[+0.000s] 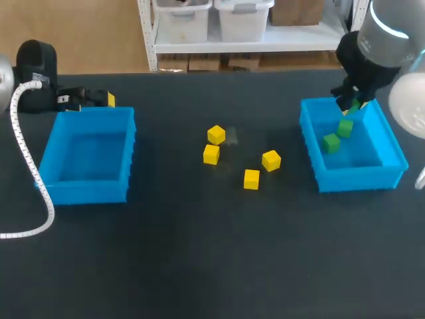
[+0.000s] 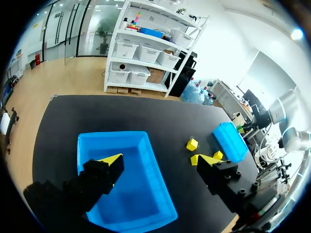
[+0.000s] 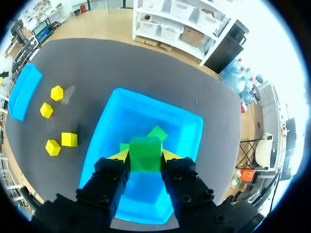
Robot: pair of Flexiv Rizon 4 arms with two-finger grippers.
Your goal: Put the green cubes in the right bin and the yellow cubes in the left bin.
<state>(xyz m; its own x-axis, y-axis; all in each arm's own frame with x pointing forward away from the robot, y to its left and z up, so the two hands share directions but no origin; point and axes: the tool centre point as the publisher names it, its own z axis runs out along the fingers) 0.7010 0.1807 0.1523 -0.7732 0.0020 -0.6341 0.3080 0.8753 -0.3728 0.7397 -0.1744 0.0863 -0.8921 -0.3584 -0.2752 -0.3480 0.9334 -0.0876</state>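
Note:
My right gripper [image 1: 350, 104] hangs over the back of the right blue bin [image 1: 355, 178], shut on a green cube [image 3: 145, 153] that shows between its yellow tips. Two more green cubes [image 1: 344, 127] [image 1: 331, 142] lie inside that bin, below the held one. Several yellow cubes [image 1: 216, 135] [image 1: 211, 154] [image 1: 271, 160] [image 1: 251, 179] are scattered on the black table between the bins. The left blue bin [image 1: 86, 193] has nothing in it. My left gripper [image 2: 160, 159] stands open above its back edge, holding nothing.
A white coiled cable [image 1: 26, 173] from my left arm hangs past the left bin's left side. Dark tabletop [image 1: 199, 266] stretches across the front. In the right wrist view the left bin [image 3: 23, 90] shows far off beyond the yellow cubes.

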